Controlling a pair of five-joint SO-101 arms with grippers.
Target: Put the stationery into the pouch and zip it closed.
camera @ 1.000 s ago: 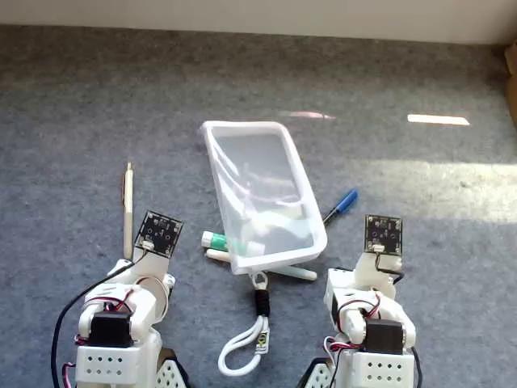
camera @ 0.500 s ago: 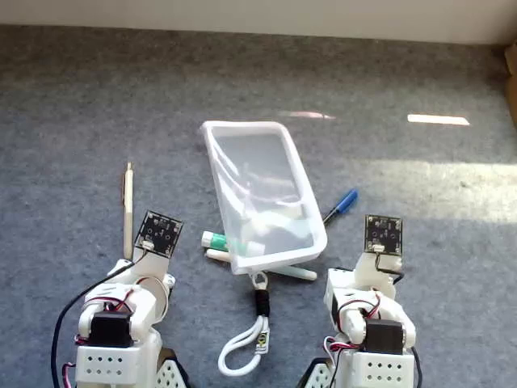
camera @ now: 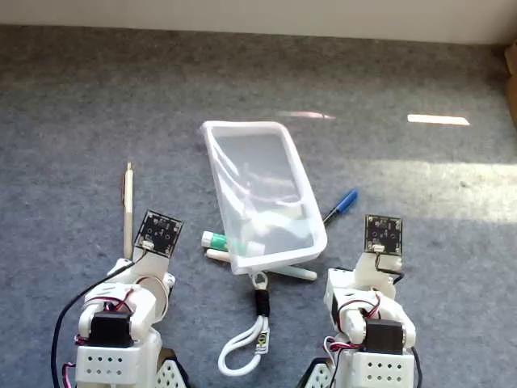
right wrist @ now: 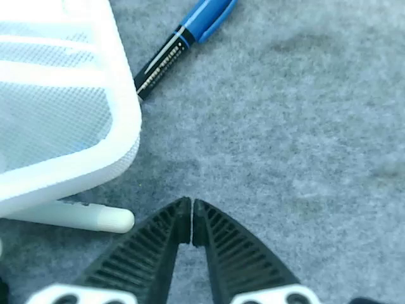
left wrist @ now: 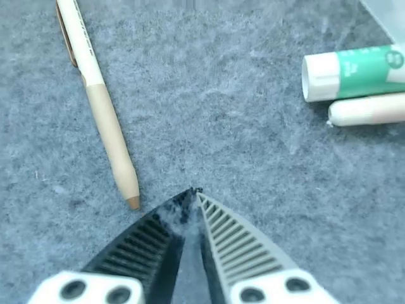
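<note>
We are noting the pouch (camera: 262,198) lying mid-table. The glue stick (camera: 213,238) is lying beside its near corner, the blue pen (camera: 341,204) at its right edge, and the beige pen (camera: 128,208) well apart on the left. The left gripper (left wrist: 193,193) and right gripper (right wrist: 191,209) are hovering pressed together, holding nothing.

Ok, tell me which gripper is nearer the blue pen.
Right. The right gripper sits a little way from the blue pen, on the same side of the pouch. The left gripper is on the pouch's far side, beside the beige pen.
</note>
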